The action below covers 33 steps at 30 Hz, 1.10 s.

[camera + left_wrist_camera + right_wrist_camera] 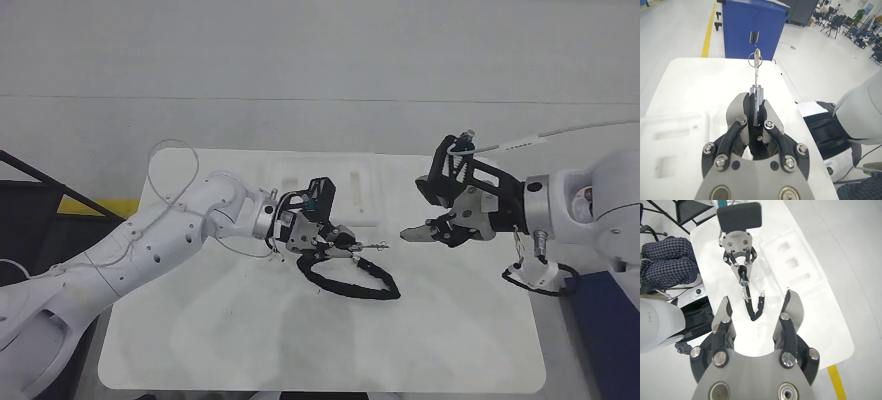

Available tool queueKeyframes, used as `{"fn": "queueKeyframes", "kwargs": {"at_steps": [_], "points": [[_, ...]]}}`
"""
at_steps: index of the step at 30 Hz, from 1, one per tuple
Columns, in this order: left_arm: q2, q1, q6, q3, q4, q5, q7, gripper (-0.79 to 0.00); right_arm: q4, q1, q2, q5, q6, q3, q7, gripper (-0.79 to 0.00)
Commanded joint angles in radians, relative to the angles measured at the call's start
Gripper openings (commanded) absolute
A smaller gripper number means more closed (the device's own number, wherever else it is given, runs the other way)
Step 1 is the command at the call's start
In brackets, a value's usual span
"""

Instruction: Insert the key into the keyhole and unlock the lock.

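Holding the lock [757,94] clenched in the left tool [755,98] above the bench's [480,340] middle, key [756,62] seated in its keyhole [756,86]; right tool [758,296] spread wide, near but apart. Probable step: release; the left tool must set the lock down, key still in it.

White table [200,340] carries a white foam tray [365,165] near its far edge.

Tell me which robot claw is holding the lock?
The left gripper: it is shut on the lock, key in its end. The right gripper is open and empty.
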State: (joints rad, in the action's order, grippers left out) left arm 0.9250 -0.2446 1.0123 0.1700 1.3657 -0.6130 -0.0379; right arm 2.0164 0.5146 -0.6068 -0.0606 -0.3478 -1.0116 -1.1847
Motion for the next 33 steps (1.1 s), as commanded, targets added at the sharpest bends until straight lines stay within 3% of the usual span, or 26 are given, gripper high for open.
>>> {"fn": "queueKeyframes", "kwargs": {"at_steps": [1, 11, 12, 13, 14, 22, 29, 33], "points": [[0.006, -0.007, 0.000, 0.000, 0.001, -0.013, -0.055, -0.785, 0.003, 0.017, 0.008, -0.011, 0.006, -0.030, -0.001, 0.000], [0.062, -0.084, 0.000, 0.000, -0.020, -0.087, -0.159, -0.770, 0.032, 0.099, 0.036, -0.032, 0.010, -0.124, -0.014, 0.000], [0.071, -0.096, 0.000, 0.000, -0.022, -0.091, -0.158, -0.662, 0.035, 0.106, 0.037, -0.032, 0.009, -0.131, -0.012, 0.000], [0.078, -0.102, 0.000, 0.000, -0.027, -0.094, -0.160, -0.277, 0.036, 0.111, 0.038, -0.032, 0.009, -0.135, -0.011, 0.000], [0.084, -0.107, 0.000, 0.000, -0.030, -0.098, -0.163, 0.000, 0.038, 0.116, 0.039, -0.032, 0.008, -0.139, -0.010, 0.000], [0.121, -0.097, 0.000, 0.012, -0.086, -0.099, -0.075, 0.000, 0.044, 0.153, 0.041, -0.036, -0.008, -0.140, 0.006, 0.000], [0.122, -0.050, 0.000, 0.061, -0.149, -0.100, 0.122, 0.000, 0.016, 0.164, 0.028, -0.114, -0.093, -0.103, 0.109, 0.000], [0.122, 0.016, 0.000, 0.084, -0.214, -0.156, 0.205, 0.000, -0.042, 0.162, 0.014, -0.166, -0.146, -0.067, 0.197, 0.000]]}}
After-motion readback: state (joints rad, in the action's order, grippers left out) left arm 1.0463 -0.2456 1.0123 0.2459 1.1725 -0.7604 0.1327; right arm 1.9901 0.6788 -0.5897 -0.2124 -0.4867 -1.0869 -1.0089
